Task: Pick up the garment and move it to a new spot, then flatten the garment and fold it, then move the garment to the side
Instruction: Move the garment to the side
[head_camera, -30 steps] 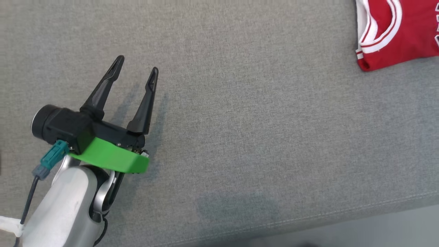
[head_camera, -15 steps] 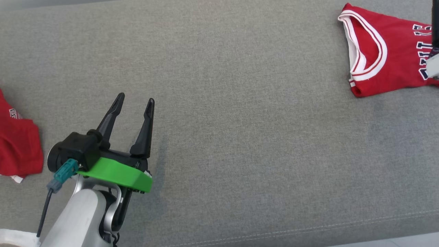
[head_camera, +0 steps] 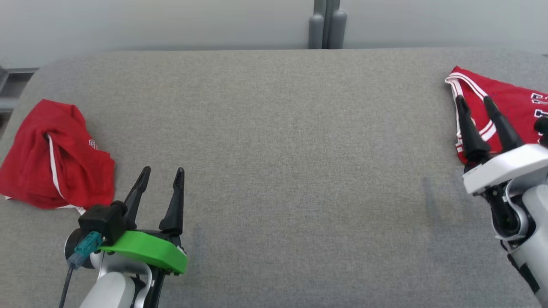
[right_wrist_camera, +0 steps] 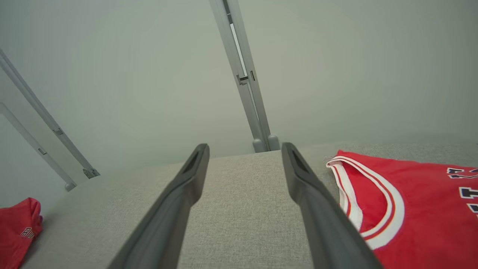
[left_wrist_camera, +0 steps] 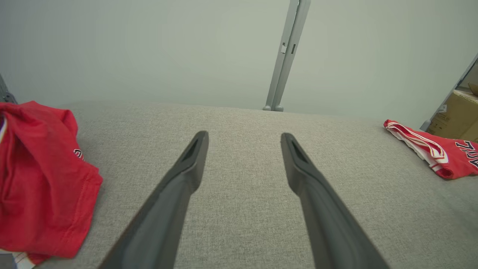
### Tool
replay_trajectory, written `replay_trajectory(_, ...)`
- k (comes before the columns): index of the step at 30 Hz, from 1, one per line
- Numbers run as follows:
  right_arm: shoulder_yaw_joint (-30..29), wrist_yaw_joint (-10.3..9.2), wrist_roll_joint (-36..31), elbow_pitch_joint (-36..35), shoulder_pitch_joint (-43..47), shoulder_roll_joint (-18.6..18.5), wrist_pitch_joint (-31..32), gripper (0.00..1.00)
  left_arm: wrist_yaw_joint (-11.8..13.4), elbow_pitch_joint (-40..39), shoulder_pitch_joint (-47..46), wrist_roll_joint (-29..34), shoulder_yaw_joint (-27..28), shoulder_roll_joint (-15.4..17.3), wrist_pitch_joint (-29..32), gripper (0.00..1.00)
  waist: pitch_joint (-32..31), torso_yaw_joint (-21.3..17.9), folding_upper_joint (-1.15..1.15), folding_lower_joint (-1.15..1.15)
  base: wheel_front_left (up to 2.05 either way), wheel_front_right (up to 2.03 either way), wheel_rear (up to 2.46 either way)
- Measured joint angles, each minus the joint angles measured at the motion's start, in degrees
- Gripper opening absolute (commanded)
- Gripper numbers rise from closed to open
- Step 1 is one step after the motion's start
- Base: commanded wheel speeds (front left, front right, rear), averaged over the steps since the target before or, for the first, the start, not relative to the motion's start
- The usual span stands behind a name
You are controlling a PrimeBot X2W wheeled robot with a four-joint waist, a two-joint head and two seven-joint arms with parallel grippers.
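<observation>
the crumpled red garment (head_camera: 51, 158) is lying in a loose heap at the left end of the desk (head_camera: 291, 149), which is wearing a grey woven cover, and a white stripe and a bit of lettering are showing among its folds. the left pincer (head_camera: 163, 170) is hovering just to the right of that heap, near the front edge, with its two dark fingers spread apart and pointing toward the back of the desk; it is released and is gripping nothing, and bare grey fabric is showing between the fingers in the left wrist view (left_wrist_camera: 243, 135), where the crumpled red garment (left_wrist_camera: 37, 179) is sitting off to the left side. at the far right end a folded red jersey (head_camera: 509, 100) with white trim and dark lettering is lying flat. the right pincer (head_camera: 472, 99) is standing in front of the jersey's left edge in the head view, likewise spread wide and released, holding nothing; whether its tips are touching the cloth is not clear. in the right wrist view the fingers (right_wrist_camera: 310, 194) are pointing past the jersey's collar side, with the folded red jersey (right_wrist_camera: 422, 209) lying to their right. a grey upright post (head_camera: 326, 23) is rising behind the desk against a pale wall (head_camera: 171, 21).
</observation>
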Motion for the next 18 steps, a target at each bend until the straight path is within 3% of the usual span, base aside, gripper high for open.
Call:
replay_trajectory(12, 1.09, -2.1, -5.76, -7.83, 8.78, 2.32, 0.0, 1.0, 0.64, 0.04, 3.47, -0.42, 2.57, -0.05, -0.03, 1.0, -6.02, 4.69, 0.0, 0.0, 0.0, 0.0, 0.0)
replay_trajectory(18, 0.66, -4.66, -10.09, -11.52, 12.6, 3.32, 0.01, 1.0, 1.09, 0.09, 5.39, -0.3, 3.93, 0.23, -0.05, 1.0, -7.56, 6.49, 0.0, 0.0, 0.0, 0.0, 0.0)
